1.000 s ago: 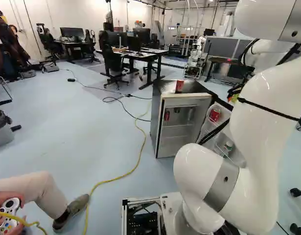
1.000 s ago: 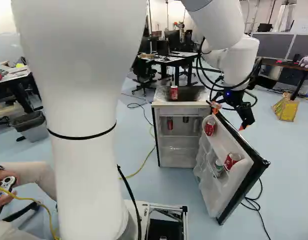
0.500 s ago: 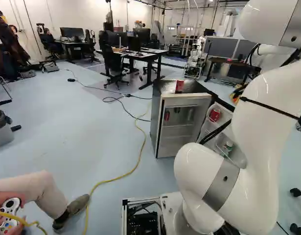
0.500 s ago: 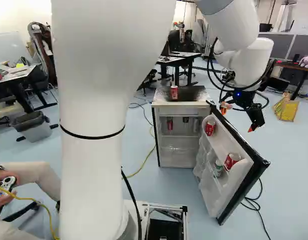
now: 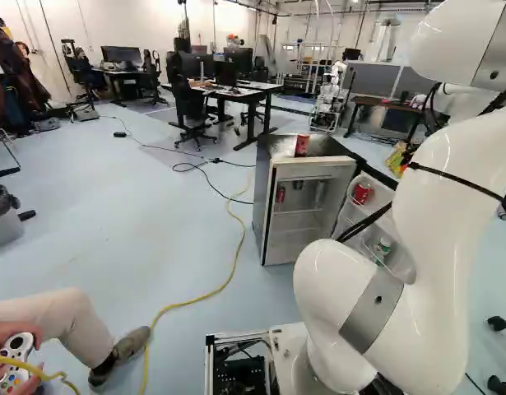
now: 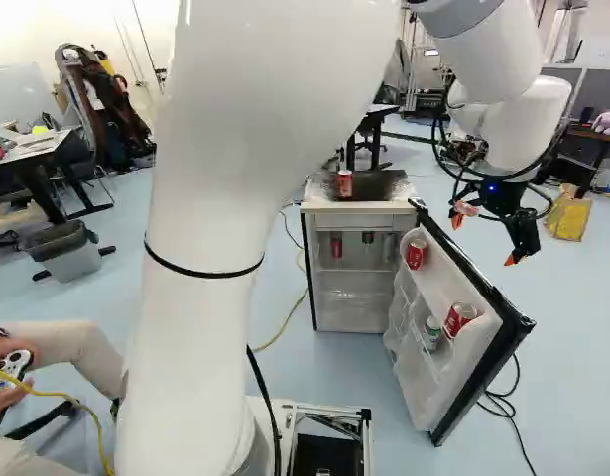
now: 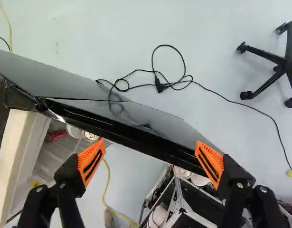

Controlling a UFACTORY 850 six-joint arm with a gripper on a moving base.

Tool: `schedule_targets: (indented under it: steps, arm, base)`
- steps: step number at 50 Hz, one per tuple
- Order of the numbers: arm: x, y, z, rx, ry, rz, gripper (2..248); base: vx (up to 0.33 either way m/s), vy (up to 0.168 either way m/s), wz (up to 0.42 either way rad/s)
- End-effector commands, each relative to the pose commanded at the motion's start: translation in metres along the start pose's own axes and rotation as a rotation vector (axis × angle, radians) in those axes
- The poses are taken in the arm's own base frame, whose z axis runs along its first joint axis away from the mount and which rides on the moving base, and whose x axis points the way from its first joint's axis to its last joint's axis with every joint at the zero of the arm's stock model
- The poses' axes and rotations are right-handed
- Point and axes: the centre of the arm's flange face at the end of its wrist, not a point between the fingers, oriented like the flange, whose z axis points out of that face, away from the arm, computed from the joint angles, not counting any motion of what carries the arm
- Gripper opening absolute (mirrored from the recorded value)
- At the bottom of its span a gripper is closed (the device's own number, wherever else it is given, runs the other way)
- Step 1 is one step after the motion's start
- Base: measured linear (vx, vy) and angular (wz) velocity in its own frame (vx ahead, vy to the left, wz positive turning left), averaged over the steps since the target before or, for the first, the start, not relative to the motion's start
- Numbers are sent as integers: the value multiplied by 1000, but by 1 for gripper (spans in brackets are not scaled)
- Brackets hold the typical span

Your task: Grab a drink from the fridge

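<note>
**Fingers (image 7: 91,162) spread wide over the open fridge door (image 6: 438,278), no drink caught**

Closest to me rises the white arm (image 6: 195,347), arching over to the door, which stands swung out. Its upper shelf carries two red cans; a green-and-white one (image 6: 431,333) sits lower down. To my eye the step in hand is getting in position for a drink. I'd lift well clear of the door's top edge, cross to the shelf side, then lower with one finger either side of a can. Hurry it, and a finger could catch the edge and drag the door along.

Above the door, the fingers stand far apart, the edge passing between them in the wrist view. They grip nothing; whether either brushes the edge, I can't tell.

Beyond, inside the fridge (image 6: 350,309), hangs one more red can (image 6: 336,245), and another (image 6: 344,183) stands on top.
</note>
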Motion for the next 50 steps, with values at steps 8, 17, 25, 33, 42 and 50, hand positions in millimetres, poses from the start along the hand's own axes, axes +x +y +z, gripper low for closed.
schedule_targets:
  steps: [8, 17, 25, 33, 42, 50]
  arm:
    - [9, 7, 2, 7, -11, 22, 247]
    - [18, 14, 5, 23, -29, 55, 247]
    - [26, 21, 6, 39, -45, 87, 247]
    - [33, 29, 7, 54, -59, 117, 247]
    - [42, 40, 9, 56, -54, 135, 247]
    - [45, 43, 9, 55, -50, 140, 247]
  base:
    - [0, 0, 0]
    - [0, 0, 0]
    - [0, 0, 0]
    - [0, 0, 0]
    - [0, 0, 0]
    - [0, 0, 0]
